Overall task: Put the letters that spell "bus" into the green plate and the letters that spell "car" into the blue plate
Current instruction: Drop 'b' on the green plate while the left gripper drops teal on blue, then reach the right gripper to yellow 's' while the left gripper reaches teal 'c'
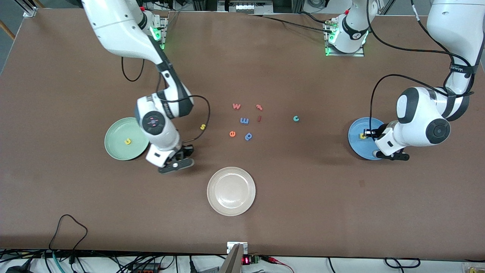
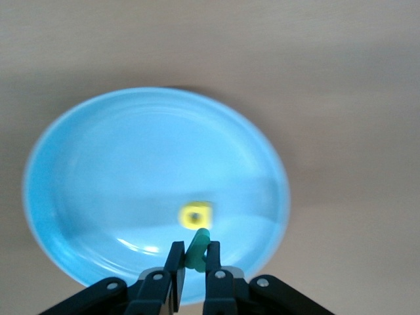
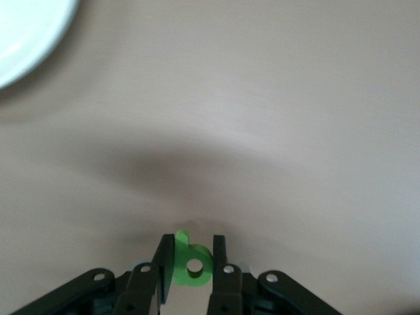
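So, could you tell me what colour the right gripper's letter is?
Green, best in the right wrist view.

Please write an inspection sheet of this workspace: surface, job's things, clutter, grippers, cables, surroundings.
Surface: brown table.
Job's things: u in green plate; a in blue plate; s and c on table.
Clutter: white plate; w, m, e, p mid-table.
Grippers: left gripper over blue plate, jaws shut on teal letter; right gripper beside green plate, jaws shut on b.
Cables: black loop at table's near edge.
Surroundings: electronics past near edge; floor at far left.
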Controlling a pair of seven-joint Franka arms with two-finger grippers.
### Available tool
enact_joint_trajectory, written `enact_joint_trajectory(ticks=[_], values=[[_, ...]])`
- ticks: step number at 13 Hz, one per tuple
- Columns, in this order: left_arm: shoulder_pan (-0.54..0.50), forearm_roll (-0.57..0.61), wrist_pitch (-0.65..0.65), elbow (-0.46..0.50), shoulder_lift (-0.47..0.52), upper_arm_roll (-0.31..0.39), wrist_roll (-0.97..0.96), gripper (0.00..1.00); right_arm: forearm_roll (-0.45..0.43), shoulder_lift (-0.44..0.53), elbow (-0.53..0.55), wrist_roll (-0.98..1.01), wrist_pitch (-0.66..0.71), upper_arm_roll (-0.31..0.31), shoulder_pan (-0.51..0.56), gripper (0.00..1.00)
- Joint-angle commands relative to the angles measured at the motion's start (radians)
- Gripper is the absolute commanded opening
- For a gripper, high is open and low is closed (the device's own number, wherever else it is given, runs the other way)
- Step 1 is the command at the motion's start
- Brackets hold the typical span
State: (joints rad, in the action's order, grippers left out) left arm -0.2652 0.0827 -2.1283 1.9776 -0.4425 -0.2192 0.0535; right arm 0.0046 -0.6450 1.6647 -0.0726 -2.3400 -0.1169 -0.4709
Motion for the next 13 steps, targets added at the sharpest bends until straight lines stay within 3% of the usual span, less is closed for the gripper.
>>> enact_joint_trajectory(ticks=[1, 3, 4, 5, 6, 7, 8, 9, 10, 12, 13], values=[[-0.049, 0.048, -0.148, 0.104, -0.004, -0.011, 0.016, 0.00, -0.002, 0.141, 0.111, 0.075, 0.114, 0.016, 0.127, 0.03], [-0.052, 0.046, -0.170, 0.113, -0.022, -0.009, 0.014, 0.01, -0.001, 0.189, 0.191, 0.112, 0.125, 0.016, 0.207, 0.03], [-0.060, 0.046, -0.170, 0.109, -0.034, -0.009, 0.014, 0.13, 0.000, 0.198, 0.239, 0.134, 0.120, 0.017, 0.251, 0.03], [-0.060, 0.046, -0.165, 0.103, -0.036, -0.011, 0.005, 0.38, 0.000, 0.197, 0.259, 0.148, 0.119, 0.019, 0.277, 0.04], [-0.060, 0.046, -0.159, 0.096, -0.027, -0.012, 0.005, 0.75, 0.002, 0.196, 0.271, 0.151, 0.116, 0.019, 0.291, 0.06], [-0.060, 0.046, -0.156, 0.086, -0.003, -0.015, 0.008, 0.80, 0.002, 0.192, 0.283, 0.151, 0.111, 0.019, 0.296, 0.17], [-0.054, 0.048, -0.118, 0.058, 0.013, -0.020, 0.006, 0.84, 0.002, 0.188, 0.288, 0.151, 0.110, 0.019, 0.299, 0.52], [-0.049, 0.046, -0.029, 0.008, 0.022, -0.040, 0.005, 0.84, 0.002, 0.188, 0.293, 0.151, 0.110, 0.019, 0.307, 0.79], [-0.049, 0.045, 0.058, -0.040, 0.024, -0.077, -0.003, 0.84, 0.002, 0.194, 0.293, 0.151, 0.116, 0.019, 0.308, 1.00], [-0.048, 0.037, 0.169, -0.088, 0.019, -0.185, -0.091, 0.81, 0.002, 0.235, 0.293, 0.136, 0.125, 0.035, 0.299, 1.00], [-0.046, 0.037, 0.169, -0.082, 0.012, -0.242, -0.137, 0.78, 0.008, 0.258, 0.293, 0.111, 0.137, 0.083, 0.293, 1.00]])
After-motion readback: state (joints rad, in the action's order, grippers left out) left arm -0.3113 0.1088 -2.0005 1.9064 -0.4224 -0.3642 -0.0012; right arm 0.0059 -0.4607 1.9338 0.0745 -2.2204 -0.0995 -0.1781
